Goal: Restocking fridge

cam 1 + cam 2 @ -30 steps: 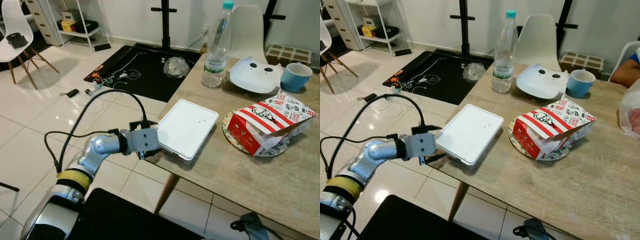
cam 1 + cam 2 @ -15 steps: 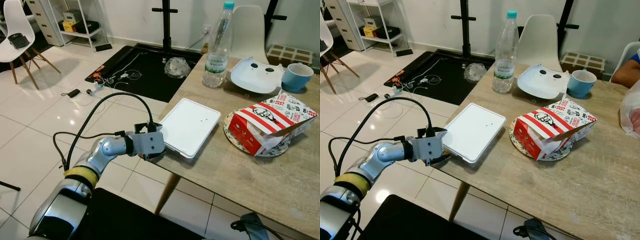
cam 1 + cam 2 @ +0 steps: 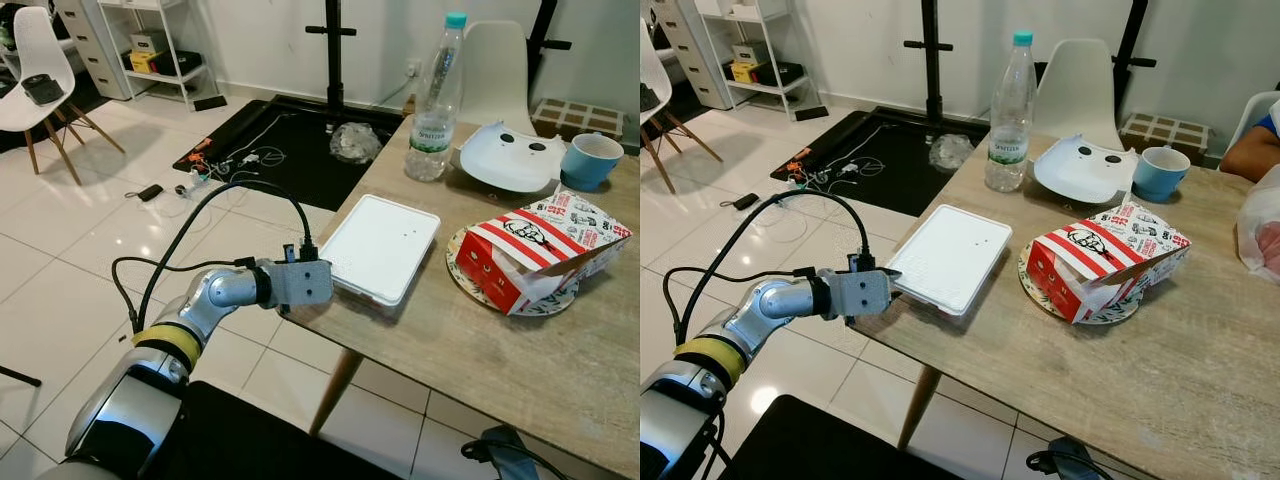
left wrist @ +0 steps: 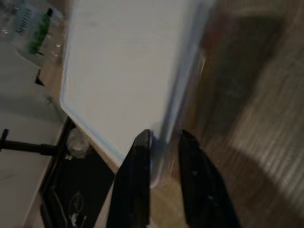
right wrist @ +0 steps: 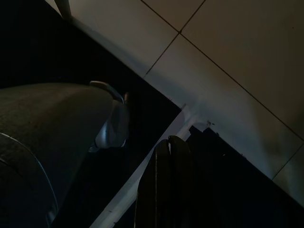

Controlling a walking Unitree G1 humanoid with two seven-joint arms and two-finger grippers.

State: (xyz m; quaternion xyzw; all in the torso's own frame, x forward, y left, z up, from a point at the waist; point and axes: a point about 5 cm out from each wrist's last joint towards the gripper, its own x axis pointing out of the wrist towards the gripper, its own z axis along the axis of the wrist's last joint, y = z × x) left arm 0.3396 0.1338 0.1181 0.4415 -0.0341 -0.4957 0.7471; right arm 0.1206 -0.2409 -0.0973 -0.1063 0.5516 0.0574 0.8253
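Note:
A flat white lidded container (image 3: 380,247) lies on the wooden table (image 3: 480,350) near its left edge. Its near corner is raised a little, with a shadow under it. My left gripper (image 3: 330,287) reaches in from the left at table height and is shut on that corner. In the left wrist view the two black fingers (image 4: 135,180) pinch the container's thin rim (image 4: 173,109) from both sides. My right gripper (image 5: 166,185) hangs low over the tiled floor, its fingers pressed together in the dark.
A tall water bottle (image 3: 435,95), a white mask-shaped lid (image 3: 510,150) and a blue cup (image 3: 590,160) stand at the table's far side. A red-and-white takeaway box (image 3: 535,250) sits on a plate (image 3: 462,278). A person's arm (image 3: 1250,145) is at the far right. A cable-strewn black mat (image 3: 270,140) covers the floor to the left.
My left gripper has moved in onto the container's near corner and closed on it. That corner now sits slightly raised. The right arm has not moved.

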